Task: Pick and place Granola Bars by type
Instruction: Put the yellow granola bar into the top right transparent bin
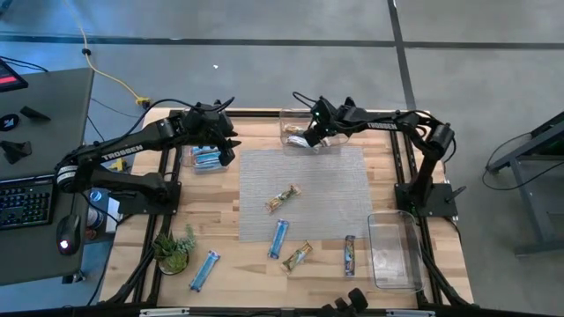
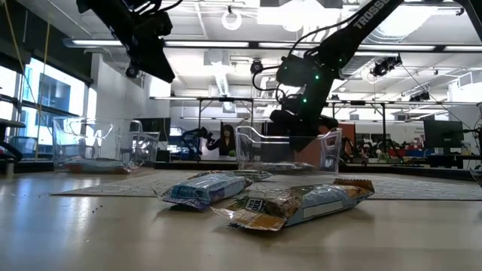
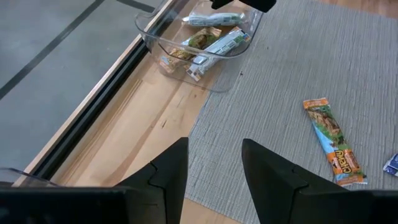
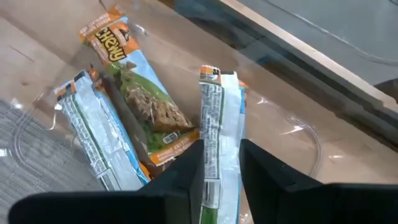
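Granola bars lie scattered on the grey mat (image 1: 304, 189) and the wood: a tan-orange one (image 1: 282, 199), a blue one (image 1: 278, 238), another tan one (image 1: 297, 256), a dark one (image 1: 350, 255) and a blue one (image 1: 204, 270). My right gripper (image 1: 308, 138) is over the far clear bin (image 1: 328, 141), opening above a white-backed bar (image 4: 217, 112); two more bars (image 4: 134, 93) lie flat in that bin. My left gripper (image 3: 214, 168) hangs open above the table's far left, beside a bin of blue bars (image 1: 207, 157). My right gripper no longer pinches the white-backed bar between its two fingers (image 4: 252, 158), near one end (image 4: 217, 155). The fingers come slanting down from the table's right. The bar's far end sticks out ahead over the bin's floor; whether it rests there I cannot tell.
An empty clear bin (image 1: 394, 251) stands at the table's near right. A small green plant (image 1: 174, 249) sits at the near left. A desk with a keyboard (image 1: 26, 198) and a mouse stands left of the table. People show far off in the room.
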